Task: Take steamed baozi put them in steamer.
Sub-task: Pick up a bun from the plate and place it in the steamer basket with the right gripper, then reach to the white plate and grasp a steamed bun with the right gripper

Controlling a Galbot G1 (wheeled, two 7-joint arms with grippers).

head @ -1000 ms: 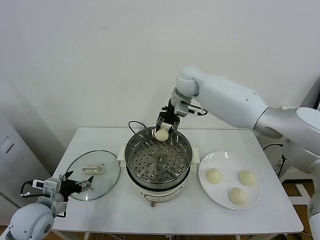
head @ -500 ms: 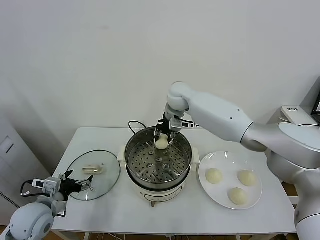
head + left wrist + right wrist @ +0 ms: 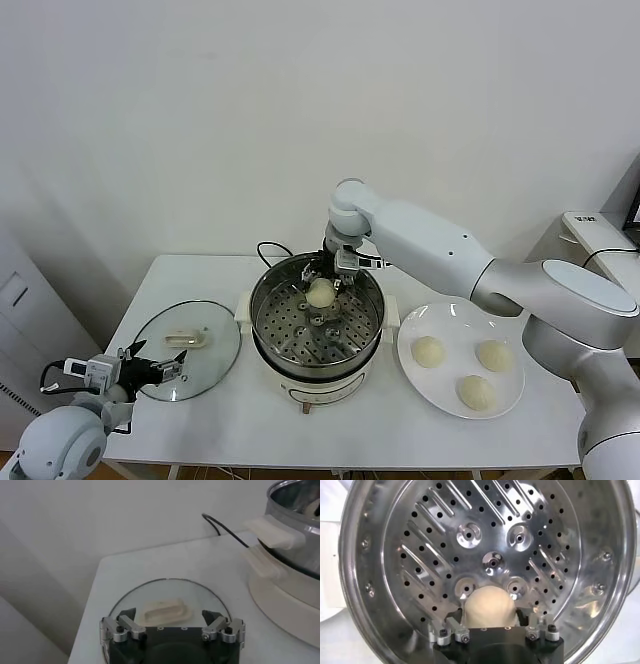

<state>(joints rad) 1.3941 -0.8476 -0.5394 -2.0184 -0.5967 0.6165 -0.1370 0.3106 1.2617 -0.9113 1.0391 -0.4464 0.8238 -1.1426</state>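
Round baozi (image 3: 320, 292) in right gripper (image 3: 322, 287)

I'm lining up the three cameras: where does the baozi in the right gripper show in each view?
Head view: the baozi sits over the steamer tray's far side, in the right gripper.
Left wrist view: partly visible at the right edge.
Right wrist view: baozi low centre.
Shared landmark: the steamer.

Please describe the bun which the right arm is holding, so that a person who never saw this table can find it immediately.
Look at the big shiny steamer in the middle of the white table. The right gripper reaches into it, and the bun sits between its fingers, just above the perforated tray. The three other buns lie on the white plate beside the steamer; only this one is inside.
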